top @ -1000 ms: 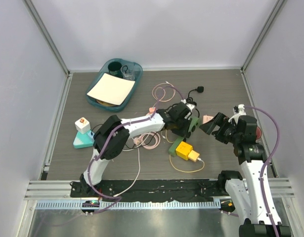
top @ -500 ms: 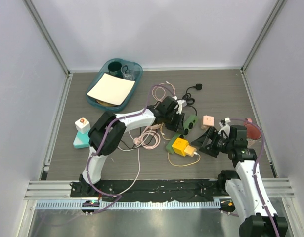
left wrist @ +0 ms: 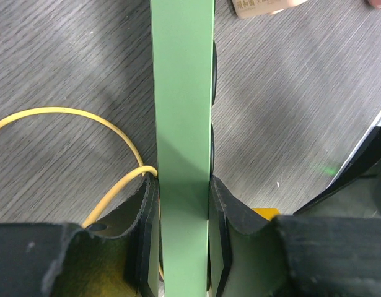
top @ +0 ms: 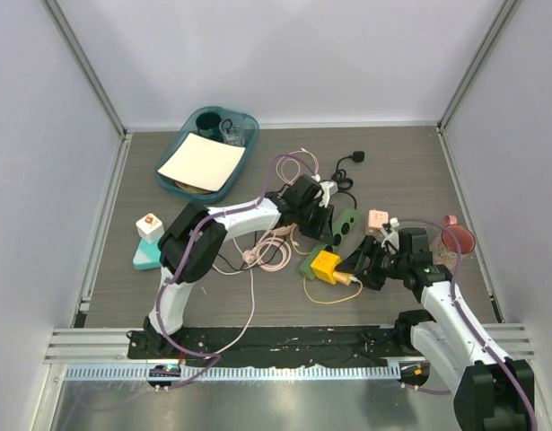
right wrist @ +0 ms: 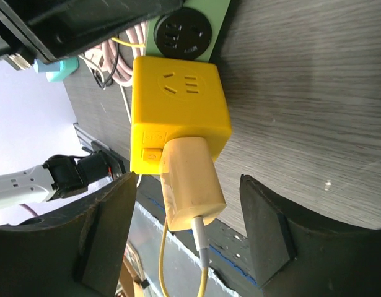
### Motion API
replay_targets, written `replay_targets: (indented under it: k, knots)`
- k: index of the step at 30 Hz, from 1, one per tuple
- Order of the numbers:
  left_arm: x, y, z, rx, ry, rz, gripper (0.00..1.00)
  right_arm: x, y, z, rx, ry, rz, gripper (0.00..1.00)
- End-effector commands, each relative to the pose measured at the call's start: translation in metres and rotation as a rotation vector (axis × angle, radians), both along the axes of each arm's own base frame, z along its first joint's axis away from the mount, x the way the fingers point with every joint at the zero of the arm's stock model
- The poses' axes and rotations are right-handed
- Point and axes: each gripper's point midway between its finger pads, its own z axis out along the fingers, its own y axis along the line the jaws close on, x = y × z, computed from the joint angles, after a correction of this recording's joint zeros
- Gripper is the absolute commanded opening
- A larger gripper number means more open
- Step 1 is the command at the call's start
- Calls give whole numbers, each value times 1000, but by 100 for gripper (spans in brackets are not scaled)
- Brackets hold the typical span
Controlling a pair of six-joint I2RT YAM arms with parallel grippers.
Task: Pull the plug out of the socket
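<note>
A green power strip (top: 346, 224) lies on the table with a yellow cube socket (top: 326, 266) plugged into its near end. A cream plug (top: 348, 279) with a yellow cable sits in the cube's side. My left gripper (top: 327, 230) is shut on the strip; in the left wrist view the pads (left wrist: 221, 216) press both sides of the green strip (left wrist: 182, 124). My right gripper (top: 357, 270) is open. In the right wrist view its fingers (right wrist: 267, 216) straddle the cream plug (right wrist: 190, 179) without touching it, below the yellow cube (right wrist: 178, 105).
A teal tray (top: 240, 168) with paper stands at the back left. Pink cables (top: 269, 252) lie by the left arm. A pink box (top: 377, 219), a red cup (top: 457, 235), a black plug (top: 359, 159) and a teal-and-white block (top: 150, 244) are around.
My right gripper has come down and leftward to the cream plug, its fingers now on either side of it. The left gripper has kept its hold on the strip, shifted slightly.
</note>
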Motion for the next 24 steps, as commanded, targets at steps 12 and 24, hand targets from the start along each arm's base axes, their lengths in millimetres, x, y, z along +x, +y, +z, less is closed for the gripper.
replay_targets:
  k: [12, 24]
  knots:
    - [35, 9, 65, 25, -309, 53, 0, 12, 12, 11, 29, -64, -8, 1]
    - [27, 4, 47, 61, -263, 7, 0, 5, 9, 20, 16, -224, 25, 1]
